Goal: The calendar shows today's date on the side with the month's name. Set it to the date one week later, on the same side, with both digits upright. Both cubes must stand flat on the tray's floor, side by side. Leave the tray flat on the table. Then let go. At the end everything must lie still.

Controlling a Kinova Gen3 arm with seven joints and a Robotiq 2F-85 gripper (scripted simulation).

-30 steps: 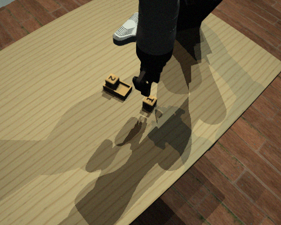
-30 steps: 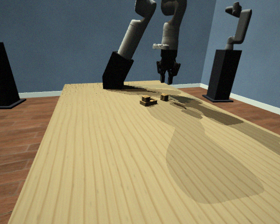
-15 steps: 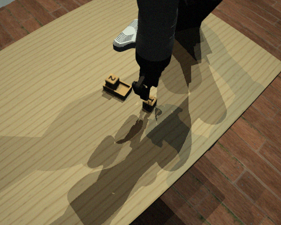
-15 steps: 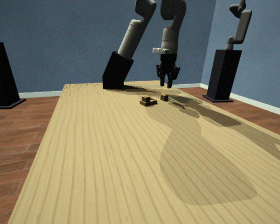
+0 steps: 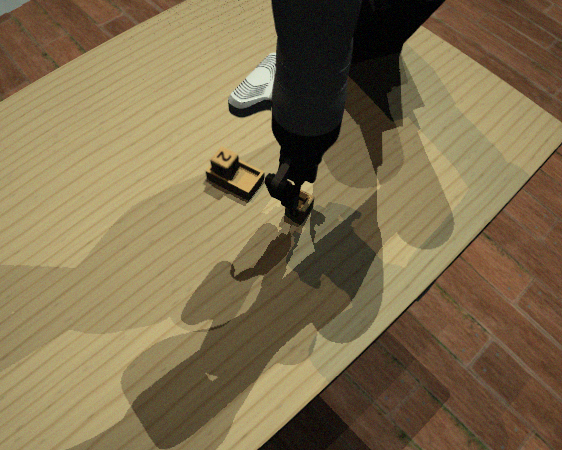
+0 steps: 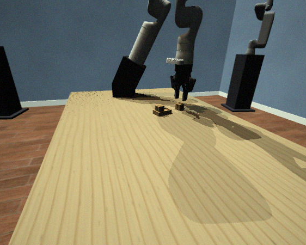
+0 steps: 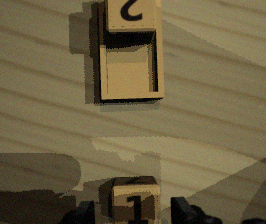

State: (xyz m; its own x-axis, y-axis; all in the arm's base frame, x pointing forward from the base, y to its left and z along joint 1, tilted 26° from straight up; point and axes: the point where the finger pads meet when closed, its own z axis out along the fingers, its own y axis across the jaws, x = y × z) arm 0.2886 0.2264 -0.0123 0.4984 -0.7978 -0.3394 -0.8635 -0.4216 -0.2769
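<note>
Item: 1-cube, numeral legible at wrist, obscured from top; on the table, below the gripper, which was parted and empty, the gap plain in exterior and wrist. Item: tray, beyond, holding the 2-cube.

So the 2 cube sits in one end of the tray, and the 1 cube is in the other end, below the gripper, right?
Not quite: the 1 cube is outside the tray, on the table, as the wrist view shows.
</note>
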